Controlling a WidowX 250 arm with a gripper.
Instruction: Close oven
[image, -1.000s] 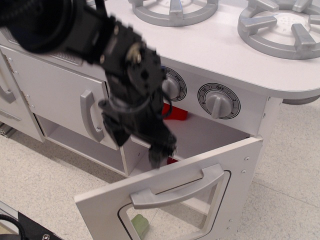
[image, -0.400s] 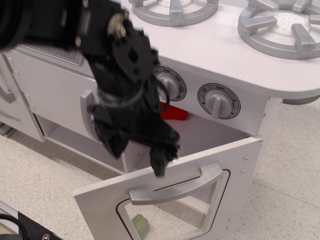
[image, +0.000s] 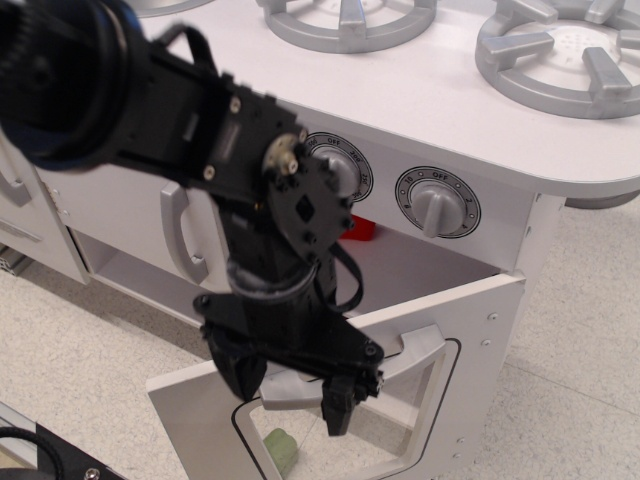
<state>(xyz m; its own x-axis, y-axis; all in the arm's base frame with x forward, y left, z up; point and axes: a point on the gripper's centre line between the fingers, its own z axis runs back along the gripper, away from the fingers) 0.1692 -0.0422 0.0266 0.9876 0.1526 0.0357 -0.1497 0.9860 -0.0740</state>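
Observation:
The oven is the white compartment under the two knobs, and its inside shows. Its white door with the rounded clear window stands open, swung out toward the camera. The silver-grey bar handle runs across the door's upper part. My black gripper hangs in front of the door over the handle's left end. Its fingers are spread apart, with a piece of the handle showing between them. The gripper hides the door's upper left part.
A red object lies inside the oven. A green object shows through the window. Two dial knobs sit above the oven. A plain cabinet door with a vertical grey handle is at left. Grey burners top the counter.
My gripper has moved down and toward the camera, from above the door's top edge to in front of the handle's left end. The door stays open at about the same angle.

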